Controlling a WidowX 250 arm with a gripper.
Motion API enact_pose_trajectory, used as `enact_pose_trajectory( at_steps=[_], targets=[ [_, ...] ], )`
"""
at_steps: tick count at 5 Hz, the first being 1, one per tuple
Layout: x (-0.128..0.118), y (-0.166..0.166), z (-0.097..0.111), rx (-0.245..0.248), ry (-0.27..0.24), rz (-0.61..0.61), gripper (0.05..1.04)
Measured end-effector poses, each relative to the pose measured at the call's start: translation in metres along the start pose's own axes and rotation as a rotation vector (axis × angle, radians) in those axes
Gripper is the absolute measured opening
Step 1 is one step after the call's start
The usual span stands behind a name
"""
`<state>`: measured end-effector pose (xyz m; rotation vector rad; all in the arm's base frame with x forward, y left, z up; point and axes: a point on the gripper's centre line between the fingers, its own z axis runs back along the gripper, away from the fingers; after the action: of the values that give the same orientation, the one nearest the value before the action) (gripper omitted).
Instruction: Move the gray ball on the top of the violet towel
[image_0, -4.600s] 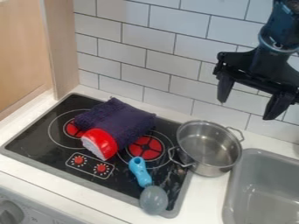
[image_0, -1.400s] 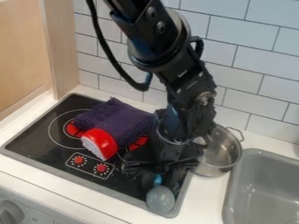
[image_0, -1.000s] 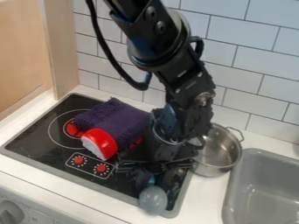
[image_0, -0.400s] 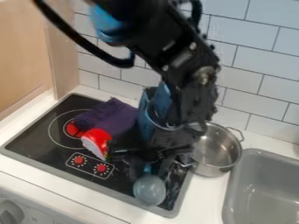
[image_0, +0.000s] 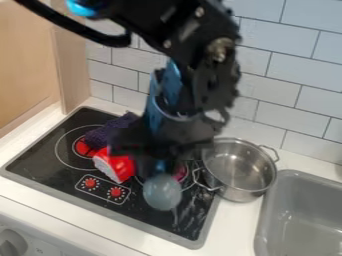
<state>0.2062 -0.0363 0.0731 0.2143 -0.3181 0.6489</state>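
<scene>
Gripper (image_0: 160, 167) closed on the blue handle of the gray ball (image_0: 162, 192); exact finger gap cannot be told. Ball hangs over the cooktop (image_0: 40, 157), near the red-and-white toy (image_0: 119, 167), off the violet towel (image_0: 107, 134). Steel pot (image_0: 239, 167) stands beside.

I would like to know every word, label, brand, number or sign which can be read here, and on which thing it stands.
None can be read.
Front panel, near the knob: faint marks, too small and blurred to read.
Stove, around the two red dials: small white marks in rings, no readable letters or numbers.
</scene>
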Motion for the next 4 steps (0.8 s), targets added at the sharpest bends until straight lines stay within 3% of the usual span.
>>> enact_pose_trajectory(
  at_steps=[1, 4],
  targets=[
    [0.025, -0.001, -0.001, -0.034, -0.012, 0.037, 0.283],
    [0.08, -0.019, -0.044, -0.04, 0.025, 0.054, 0.283]
  ],
)
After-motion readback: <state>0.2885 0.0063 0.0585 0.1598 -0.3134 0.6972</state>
